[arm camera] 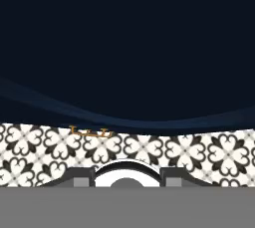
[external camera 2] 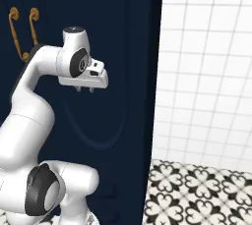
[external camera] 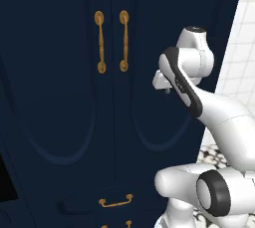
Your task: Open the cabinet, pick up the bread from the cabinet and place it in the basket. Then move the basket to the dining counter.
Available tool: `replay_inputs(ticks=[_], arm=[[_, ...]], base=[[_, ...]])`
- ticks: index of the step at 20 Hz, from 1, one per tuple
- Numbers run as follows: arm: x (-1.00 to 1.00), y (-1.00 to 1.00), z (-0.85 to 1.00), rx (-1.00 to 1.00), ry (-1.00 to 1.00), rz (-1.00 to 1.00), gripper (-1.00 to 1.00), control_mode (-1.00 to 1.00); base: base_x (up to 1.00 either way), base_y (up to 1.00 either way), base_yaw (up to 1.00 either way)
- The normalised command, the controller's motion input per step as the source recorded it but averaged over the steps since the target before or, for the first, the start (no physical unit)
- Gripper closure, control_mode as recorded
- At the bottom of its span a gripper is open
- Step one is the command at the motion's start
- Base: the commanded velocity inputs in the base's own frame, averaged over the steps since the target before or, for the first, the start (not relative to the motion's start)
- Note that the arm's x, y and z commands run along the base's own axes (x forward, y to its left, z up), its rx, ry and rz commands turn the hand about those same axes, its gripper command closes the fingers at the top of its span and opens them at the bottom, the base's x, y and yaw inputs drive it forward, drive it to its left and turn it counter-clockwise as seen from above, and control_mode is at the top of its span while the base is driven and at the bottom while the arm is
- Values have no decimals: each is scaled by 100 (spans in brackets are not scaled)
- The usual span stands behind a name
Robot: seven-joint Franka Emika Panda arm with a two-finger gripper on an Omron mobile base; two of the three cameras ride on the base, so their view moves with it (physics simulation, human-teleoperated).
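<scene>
The robot's own white arm sits nearest the cameras, rising from the lower right of the left base view and the lower left of the right base view. Behind it stands the cabinet (external camera: 64, 97), tall and navy, taking up nearly all of the left base view; both arched-panel doors are shut. Its right edge runs down the upper right of that view and down the middle of the right base view, and past that edge a white tiled wall (external camera 2: 206, 62) leaves open room. Below the wall, in the lower right of the right base view, lies a black-and-white patterned floor (external camera 2: 197, 189).

The two long brass handles (external camera: 112, 41) stand upright side by side in the upper middle of the left base view, and in the upper left corner of the right base view. A brass drawer pull (external camera: 116, 202) shows at the bottom of the left base view.

The gripper (external camera 2: 84, 90) hangs in front of the right door, fingers pointing down — right of the handles and a little lower, apart from them. Its two short finger tips stand slightly apart with nothing between them, touching nothing. The hand view looks down the dark door panel to the patterned floor.
</scene>
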Motion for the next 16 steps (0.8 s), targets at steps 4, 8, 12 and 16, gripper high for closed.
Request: replay_inputs(ticks=[4,8,12,16], arm=[[0,0,0,0,0,0,-100,100],[0,0,0,0,0,0,-100,100],[0,0,0,0,0,0,-100,100],[0,0,0,0,0,0,-100,100]], base=[[-31,3,0],[-57,27,0],[-65,62,0],[-38,68,0]])
